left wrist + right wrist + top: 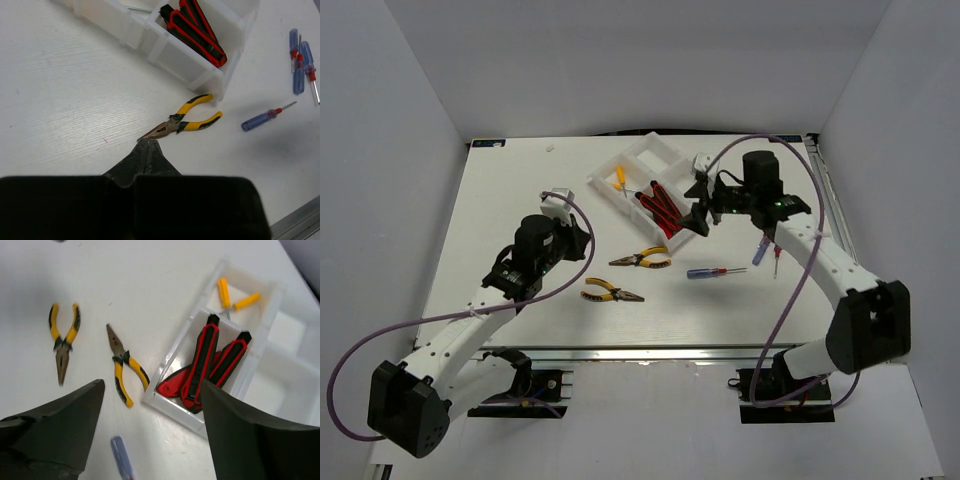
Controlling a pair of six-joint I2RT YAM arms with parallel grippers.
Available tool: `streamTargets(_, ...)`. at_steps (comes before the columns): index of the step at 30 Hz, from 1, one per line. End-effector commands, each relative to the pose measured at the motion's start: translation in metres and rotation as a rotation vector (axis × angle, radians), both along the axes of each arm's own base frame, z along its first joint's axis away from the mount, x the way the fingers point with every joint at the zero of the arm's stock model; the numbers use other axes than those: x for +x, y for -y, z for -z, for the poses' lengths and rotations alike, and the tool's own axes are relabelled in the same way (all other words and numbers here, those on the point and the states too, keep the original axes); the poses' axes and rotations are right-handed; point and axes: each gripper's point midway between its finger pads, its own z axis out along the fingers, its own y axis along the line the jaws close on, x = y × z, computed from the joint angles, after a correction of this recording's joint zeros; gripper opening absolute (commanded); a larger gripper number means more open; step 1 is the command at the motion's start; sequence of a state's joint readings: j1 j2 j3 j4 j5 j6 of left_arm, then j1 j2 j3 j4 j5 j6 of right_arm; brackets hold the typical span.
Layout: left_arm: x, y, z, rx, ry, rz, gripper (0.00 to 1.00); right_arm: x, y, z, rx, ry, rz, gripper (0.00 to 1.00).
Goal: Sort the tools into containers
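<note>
My right hand (pixel 152 385) hangs spread wide above the tray (pixel 638 150), right over the three knives (pixel 200 360), which lie together in it by kind. My left hand (pixel 148 146) is closed on nothing, tips aimed at the nose of the pliers (pixel 180 122) on the worktop (pixel 75 100) just beside the tray; I'd open it before grasping.

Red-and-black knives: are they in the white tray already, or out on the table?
In. The red-and-black knives lie together inside one compartment of the white tray, within its walls.
</note>
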State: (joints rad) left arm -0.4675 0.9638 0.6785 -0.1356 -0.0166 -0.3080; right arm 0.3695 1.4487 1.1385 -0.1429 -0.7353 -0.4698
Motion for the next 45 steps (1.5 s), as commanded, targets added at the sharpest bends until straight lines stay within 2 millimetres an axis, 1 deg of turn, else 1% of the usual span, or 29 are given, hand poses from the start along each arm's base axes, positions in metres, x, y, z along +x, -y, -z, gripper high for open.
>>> streamTargets(1, -0.002, 0.023, -0.019, -0.067, 0.023, 0.113, 0.00, -0.079, 0.012, 0.025, -0.050, 0.023, -0.363, 0.79)
streamTargets(2, 0.000, 0.026, -0.020, -0.074, 0.026, 0.124, 0.00, -0.087, 0.018, 0.029, -0.061, 0.032, -0.388, 0.76)
streamTargets(3, 0.000, 0.030, -0.019, -0.082, 0.022, 0.142, 0.00, -0.092, 0.022, 0.033, -0.087, 0.106, -0.435, 0.69)
streamTargets(4, -0.001, 0.037, -0.014, -0.094, -0.005, 0.172, 0.00, -0.110, 0.031, 0.043, -0.121, 0.070, -0.456, 0.67)
streamTargets(5, 0.001, 0.042, -0.018, -0.102, -0.003, 0.190, 0.00, -0.116, 0.035, 0.048, -0.143, 0.086, -0.474, 0.66)
streamTargets(6, 0.002, 0.046, -0.018, -0.106, -0.016, 0.208, 0.00, -0.119, 0.039, 0.053, -0.168, 0.139, -0.504, 0.63)
streamTargets(7, 0.004, 0.052, -0.011, -0.104, -0.047, 0.230, 0.00, -0.123, 0.043, 0.054, -0.189, 0.161, -0.508, 0.63)
streamTargets(8, 0.007, 0.055, -0.017, -0.106, -0.052, 0.239, 0.00, -0.128, 0.050, 0.066, -0.227, 0.144, -0.508, 0.63)
streamTargets(9, 0.009, 0.057, -0.016, -0.103, -0.066, 0.241, 0.00, -0.129, 0.053, 0.071, -0.251, 0.172, -0.525, 0.64)
streamTargets(10, 0.014, 0.058, -0.009, -0.090, -0.095, 0.235, 0.01, -0.132, 0.057, 0.078, -0.276, 0.170, -0.539, 0.65)
streamTargets(11, 0.015, 0.059, -0.005, -0.077, -0.119, 0.233, 0.05, -0.135, 0.063, 0.087, -0.310, 0.153, -0.540, 0.65)
streamTargets(12, 0.019, 0.058, -0.009, -0.072, -0.114, 0.224, 0.09, -0.133, 0.065, 0.093, -0.327, 0.154, -0.536, 0.66)
streamTargets(13, 0.022, 0.057, -0.005, -0.058, -0.124, 0.208, 0.20, -0.132, 0.067, 0.098, -0.342, 0.153, -0.531, 0.67)
streamTargets(14, 0.026, 0.050, -0.001, -0.039, -0.128, 0.164, 0.25, -0.129, 0.071, 0.105, -0.372, 0.155, -0.517, 0.68)
streamTargets(15, 0.025, 0.046, 0.007, -0.023, -0.137, 0.148, 0.30, -0.125, 0.071, 0.112, -0.385, 0.172, -0.504, 0.70)
streamTargets(16, 0.025, 0.041, 0.010, -0.012, -0.134, 0.128, 0.38, -0.122, 0.073, 0.117, -0.399, 0.165, -0.485, 0.71)
streamTargets(17, 0.025, 0.033, 0.011, 0.006, -0.129, 0.088, 0.43, -0.117, 0.077, 0.122, -0.428, 0.170, -0.470, 0.71)
streamTargets(18, 0.023, 0.028, 0.013, 0.028, -0.134, 0.079, 0.44, -0.114, 0.077, 0.128, -0.440, 0.159, -0.467, 0.72)
streamTargets(20, 0.019, 0.017, 0.017, 0.079, -0.122, 0.062, 0.45, -0.104, 0.079, 0.132, -0.466, 0.166, -0.452, 0.72)
streamTargets(21, 0.022, 0.003, 0.011, 0.103, -0.092, -0.007, 0.46, -0.101, 0.079, 0.139, -0.476, 0.148, -0.453, 0.73)
streamTargets(22, 0.021, -0.001, 0.011, 0.113, -0.083, -0.019, 0.47, -0.093, 0.078, 0.138, -0.481, 0.166, -0.445, 0.73)
streamTargets(24, 0.022, -0.005, 0.003, 0.116, -0.058, -0.037, 0.47, -0.085, 0.079, 0.147, -0.501, 0.150, -0.436, 0.73)
streamTargets(25, 0.022, -0.006, 0.001, 0.121, -0.054, -0.038, 0.47, -0.078, 0.077, 0.145, -0.506, 0.162, -0.430, 0.73)
streamTargets(27, 0.021, -0.007, -0.001, 0.123, -0.049, -0.042, 0.47, -0.072, 0.077, 0.152, -0.515, 0.138, -0.424, 0.72)
streamTargets(29, 0.021, -0.010, -0.003, 0.130, -0.041, -0.050, 0.47, -0.064, 0.076, 0.153, -0.524, 0.144, -0.415, 0.72)
streamTargets(30, 0.021, -0.011, -0.004, 0.134, -0.040, -0.051, 0.47, -0.062, 0.076, 0.158, -0.530, 0.128, -0.413, 0.72)
streamTargets(37, 0.019, -0.015, -0.015, 0.133, -0.006, -0.067, 0.47, -0.041, 0.077, 0.178, -0.569, 0.101, -0.369, 0.70)
streamTargets(41, 0.019, -0.016, -0.018, 0.131, 0.003, -0.069, 0.47, -0.038, 0.079, 0.193, -0.594, 0.067, -0.369, 0.68)
streamTargets(45, 0.019, -0.017, -0.019, 0.131, 0.008, -0.071, 0.47, -0.036, 0.082, 0.202, -0.608, 0.051, -0.347, 0.64)
